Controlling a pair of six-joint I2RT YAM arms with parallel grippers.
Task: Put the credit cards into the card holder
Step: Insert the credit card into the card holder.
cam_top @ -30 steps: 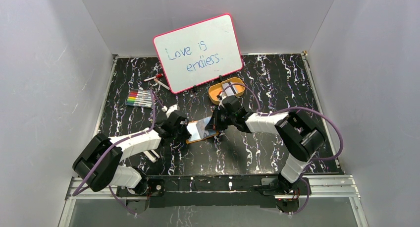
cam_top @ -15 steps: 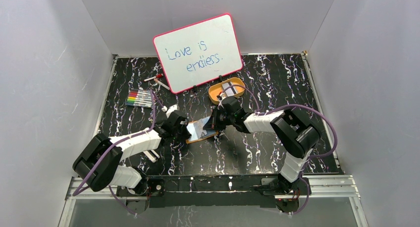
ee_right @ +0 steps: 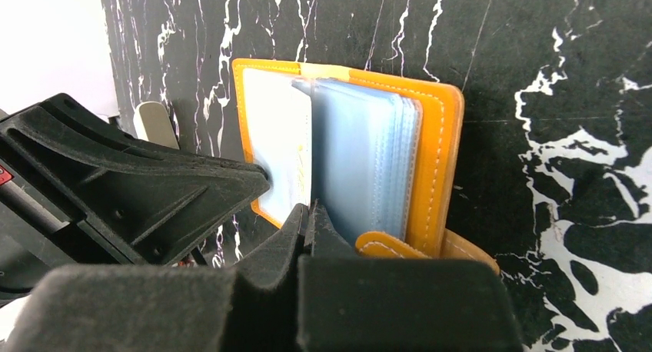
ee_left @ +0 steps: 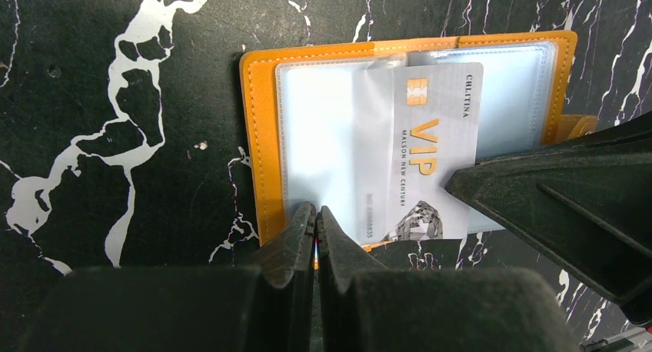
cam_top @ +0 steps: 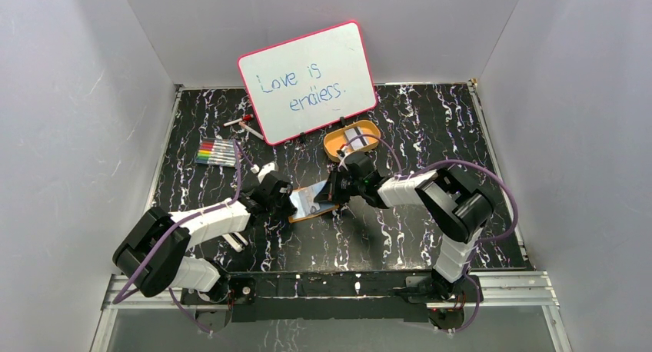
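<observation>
Overhead at mid-table, wallet [cam_top: 311, 204] stays open; right gripper [cam_top: 334, 190] barely shifted, elbow drawn in, left gripper [cam_top: 288, 202] opposite. Left wrist: jaws closed at wallet edge, grip unclear; card [ee_left: 430, 152] half inserted. Right wrist: jaws closed against sleeves [ee_right: 361, 160]; insertion looks unfinished.

One card holder [cam_top: 314, 200] lay open at the middle of the tabletop, one credit card [ee_left: 434, 152] against its sleeves. One orange tray [cam_top: 329, 146] held at least one striped card [cam_top: 355, 139]; how many more could not be told. One whiteboard [cam_top: 307, 81] stood at the far edge, with two loose pens [cam_top: 242, 122] beside it and one row of coloured markers [cam_top: 217, 152], too small to count
</observation>
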